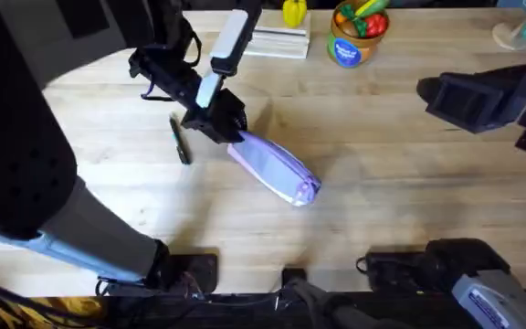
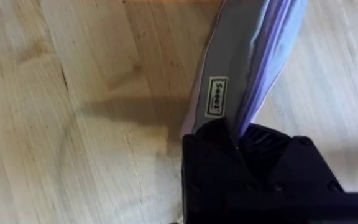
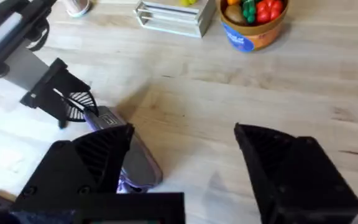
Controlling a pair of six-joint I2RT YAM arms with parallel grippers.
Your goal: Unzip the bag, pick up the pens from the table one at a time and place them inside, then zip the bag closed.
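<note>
Near mid-table, slightly L of centre in the overhead view, the bag [image 1: 275, 168] slants down to the table [image 1: 382, 183], its upper-L end held up off it, long axis running diagonally from upper L to lower R. L gripper [image 1: 229, 131] sits at the bag's upper-L end, fingers clenched on that end; the L wrist view shows the lavender fabric w/ a small sewn label [image 2: 217, 96] pinched between the black fingers [image 2: 210, 155]. One pen [image 1: 180, 140] lies on the wood just L of the L gripper, apart from the bag, not touched. R gripper [image 1: 446, 96] hovers well off to the R, away from the bag, jaws spread wide w/ nothing between them, as seen in the R wrist view [image 3: 185, 162]. At the far table edge: a blue tub of toy food [image 1: 355, 35] and a white rack [image 1: 279, 42], both well apart from the bag.
</note>
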